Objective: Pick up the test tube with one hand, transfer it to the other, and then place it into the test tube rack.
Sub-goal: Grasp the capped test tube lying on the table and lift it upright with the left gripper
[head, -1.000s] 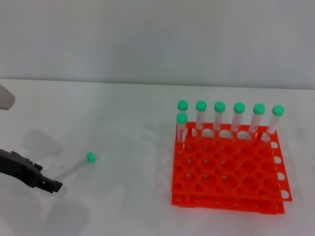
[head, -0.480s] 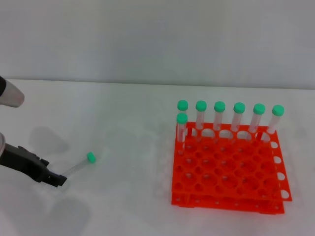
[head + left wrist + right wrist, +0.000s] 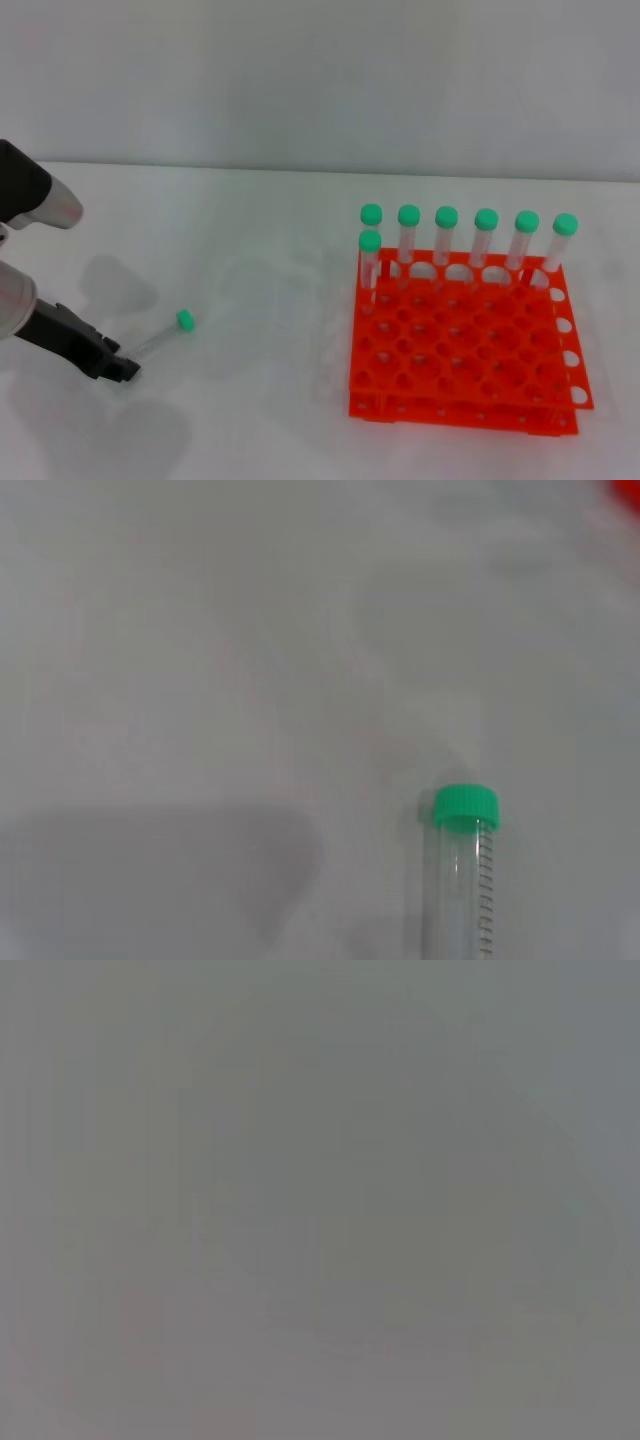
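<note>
White table [image 3: 250,230]: test tube [image 3: 160,338] lies touching left tool's [image 3: 120,368] tip.

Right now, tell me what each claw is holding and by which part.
Nothing is visibly held. The left claw sits at the bottom end of the test tube, which lies on the table; no grip shows. The right claw is out of view.

**White bench, grey wall, seven capped tubes**

The bench [image 3: 270,250] is plain white and runs the full width of the room's near side. Behind it rises a pale grey wall [image 3: 320,80], meeting the bench along a straight edge. Seven green-capped tubes [image 3: 446,238] stand upright on the right half of the bench: six in a row at the back, one just in front of that row's left end. Soft grey shadows [image 3: 115,285] lie on the left part.
</note>
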Motion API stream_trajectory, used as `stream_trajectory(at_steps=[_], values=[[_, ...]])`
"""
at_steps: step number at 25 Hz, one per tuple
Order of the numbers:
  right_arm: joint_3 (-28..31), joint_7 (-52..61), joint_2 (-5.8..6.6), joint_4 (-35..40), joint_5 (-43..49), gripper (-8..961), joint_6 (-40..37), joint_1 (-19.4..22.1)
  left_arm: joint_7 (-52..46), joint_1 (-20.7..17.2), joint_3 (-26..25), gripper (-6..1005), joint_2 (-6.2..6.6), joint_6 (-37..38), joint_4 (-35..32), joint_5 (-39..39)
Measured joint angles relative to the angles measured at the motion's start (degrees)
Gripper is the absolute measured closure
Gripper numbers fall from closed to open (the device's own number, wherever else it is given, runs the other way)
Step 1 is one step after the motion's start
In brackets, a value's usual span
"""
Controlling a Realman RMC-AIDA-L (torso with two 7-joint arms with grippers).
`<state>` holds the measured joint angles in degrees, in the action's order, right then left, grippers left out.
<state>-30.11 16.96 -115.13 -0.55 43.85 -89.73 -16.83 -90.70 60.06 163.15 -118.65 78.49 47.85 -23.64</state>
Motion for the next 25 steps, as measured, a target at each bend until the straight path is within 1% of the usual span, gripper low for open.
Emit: stream_trajectory(at_steps=[1,4,10,20,25], values=[[-0.04,0.0,0.0,0.04,0.0,248,0.0,0.02,-0.16,0.07,0.0,467,0.0,-0.34,-0.32,-0.16],[-0.06,0.0,0.0,0.08,0.0,249,0.0,0.1,-0.53,0.25,-0.02,559,0.0,-0.87,-0.96,-0.41],[0.06,0.0,0.07,0.11,0.01,250,0.0,0.13,-0.94,0.65,-0.03,575,0.04,-0.95,-1.09,-0.81],[-0.08,0.0,0.09,0.13,-0.05,251,0.0,-0.15,-1.59,1.0,-0.03,763,0.19,-0.82,-0.79,-0.73],[-0.21,0.0,0.09,0.43,-0.06,252,-0.01,-0.31,-2.48,1.37,-0.02,801,0.37,0.05,-0.38,-0.35]])
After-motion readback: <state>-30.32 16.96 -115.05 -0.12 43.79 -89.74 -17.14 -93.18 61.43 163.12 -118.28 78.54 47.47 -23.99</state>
